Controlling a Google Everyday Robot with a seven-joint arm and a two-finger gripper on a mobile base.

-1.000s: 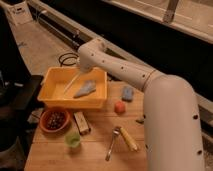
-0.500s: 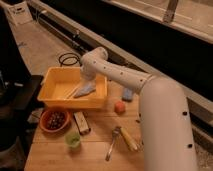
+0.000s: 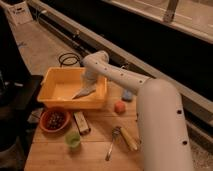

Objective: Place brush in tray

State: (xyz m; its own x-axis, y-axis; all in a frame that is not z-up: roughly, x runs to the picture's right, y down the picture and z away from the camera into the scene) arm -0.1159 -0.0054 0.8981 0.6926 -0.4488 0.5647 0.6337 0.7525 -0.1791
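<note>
Wooden slats form the tabletop [image 3: 95,150] nearest the camera, where the robot's bulky white arm [image 3: 157,120] rises from the lower right, bends at a rounded elbow and reaches left and down into the large bright-yellow plastic tray [image 3: 60,80]. On the near boards lie a small green cup [image 3: 73,140], a metal spoon [image 3: 112,145] beside a yellow corn-like stick [image 3: 129,139], a dark rectangular block [image 3: 81,122] and a round orange-red bowl [image 3: 54,120] with dark contents. Farther back sit a small red-orange lump [image 3: 119,106] and a pale blue piece [image 3: 127,95]. Inside the tray, the gripper [image 3: 85,91] hangs low over the floor near the right wall. The long slim white-handled brush cannot be picked out at the gripper. Beyond the tray, a black cable coil [image 3: 69,59] lies on the floor.
</note>
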